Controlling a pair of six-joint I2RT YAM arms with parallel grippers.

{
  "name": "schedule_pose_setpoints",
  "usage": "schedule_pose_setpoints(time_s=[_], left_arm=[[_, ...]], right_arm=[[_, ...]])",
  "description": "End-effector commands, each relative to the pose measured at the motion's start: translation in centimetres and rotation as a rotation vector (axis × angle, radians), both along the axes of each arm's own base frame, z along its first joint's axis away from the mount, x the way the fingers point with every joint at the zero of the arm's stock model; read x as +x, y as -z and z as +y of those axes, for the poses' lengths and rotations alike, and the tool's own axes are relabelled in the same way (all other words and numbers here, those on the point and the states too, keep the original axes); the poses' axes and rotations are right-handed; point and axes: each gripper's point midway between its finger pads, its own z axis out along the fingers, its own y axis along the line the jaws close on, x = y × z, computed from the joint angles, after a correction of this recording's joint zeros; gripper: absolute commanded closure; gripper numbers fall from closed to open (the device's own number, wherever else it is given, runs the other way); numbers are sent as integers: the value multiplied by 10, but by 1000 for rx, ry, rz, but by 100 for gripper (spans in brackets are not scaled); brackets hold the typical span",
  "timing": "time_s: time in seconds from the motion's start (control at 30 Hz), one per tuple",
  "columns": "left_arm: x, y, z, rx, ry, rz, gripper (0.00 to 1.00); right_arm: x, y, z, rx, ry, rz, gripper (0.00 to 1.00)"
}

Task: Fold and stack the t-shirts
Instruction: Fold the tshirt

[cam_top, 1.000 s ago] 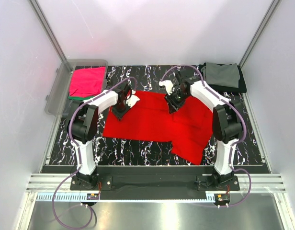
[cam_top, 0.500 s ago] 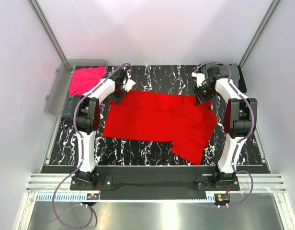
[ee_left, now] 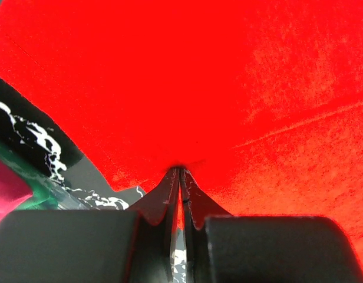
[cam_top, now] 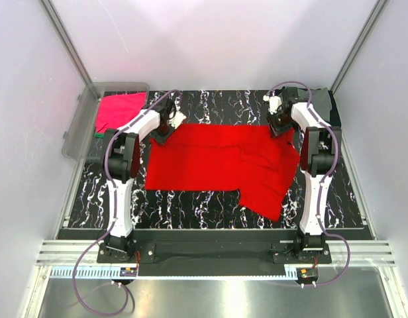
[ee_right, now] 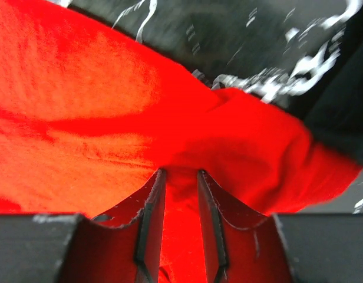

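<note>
The left arm (cam_top: pixel 119 173) and right arm (cam_top: pixel 314 169) each rise from their bases, with the forearms stretched forward and angled inward, wrists tipped down. The left gripper (ee_left: pixel 180 172) has its jaws pressed almost together, pinching an edge of the red t-shirt (cam_top: pixel 217 159). The right gripper (ee_right: pixel 178 174) has its jaws a narrow gap apart, over the same cloth

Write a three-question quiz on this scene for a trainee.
1. True or false: the left claw is shut on the red shirt.
2. Which shirt lies on top in the bin? A pink, B blue, C white.
3. Fill in: the right claw is open at the red shirt's far ___ corner.
Key: 1 true. 2 A, the pink shirt. 3 right.
</note>
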Motion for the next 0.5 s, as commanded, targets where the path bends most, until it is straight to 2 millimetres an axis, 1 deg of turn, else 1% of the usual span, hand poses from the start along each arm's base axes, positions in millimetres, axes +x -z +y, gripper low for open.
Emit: schedule_pose_setpoints(time_s=[0.0, 0.07, 0.13, 0.23, 0.27, 0.33, 0.37, 0.4, 0.43, 0.47], left_arm=[[-23, 8, 17, 22, -31, 60, 92], [-29, 5, 17, 15, -36, 61, 92], [-29, 4, 18, 20, -37, 58, 92], [-26, 0, 20, 34, -35, 44, 92], [-23, -3, 20, 33, -34, 32, 92], [-17, -12, 18, 24, -29, 8, 93], [-9, -23, 14, 13, -25, -24, 93], [-5, -32, 11, 5, -22, -41, 93], [-2, -49, 2, -8, 0, -77, 93], [7, -68, -6, -22, 12, -126, 92]], right_arm=[[27, 0, -13, -67, 32, -56, 64], [33, 0, -13, -73, 24, -67, 64], [38, 1, -14, -75, 20, -73, 64], [41, 4, -13, -77, 8, -70, 64], [41, 1, -14, -75, 7, -70, 64], [43, -12, -11, -58, 2, -93, 64], [43, -19, -8, -49, 0, -101, 64], [43, -40, -4, -27, -10, -133, 64], [42, -53, -1, -18, -17, -152, 64], [39, -66, 0, -8, -20, -163, 64]])
